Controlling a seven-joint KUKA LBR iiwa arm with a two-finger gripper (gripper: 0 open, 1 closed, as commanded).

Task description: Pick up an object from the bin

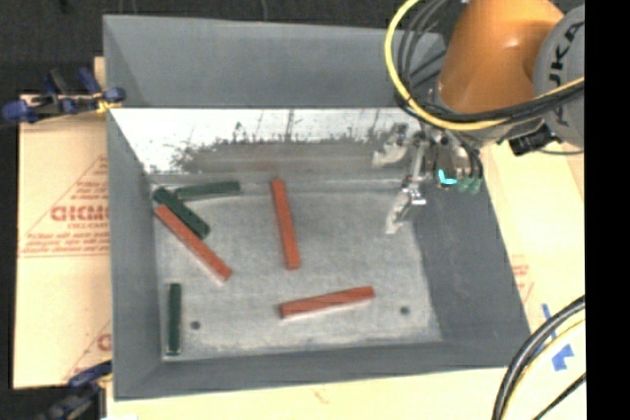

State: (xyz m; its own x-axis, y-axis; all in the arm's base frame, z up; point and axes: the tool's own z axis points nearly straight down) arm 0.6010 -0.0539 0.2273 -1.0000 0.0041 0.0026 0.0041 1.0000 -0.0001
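Observation:
My gripper [397, 184] hangs over the bin's right side near the back wall, open, with nothing between its fingers. Closest to it, off to the left, a long red stick [285, 223] lies nearly upright on the bin floor. A second red stick [326, 302] lies almost level near the front, below and left of the gripper. Neither stick touches the gripper.
On the left, a third red stick [192, 242] lies diagonally with two dark green sticks [204, 190] crossing at its upper end. Another green stick [174, 318] lies along the front left corner. The orange-covered arm reaches in over the right wall.

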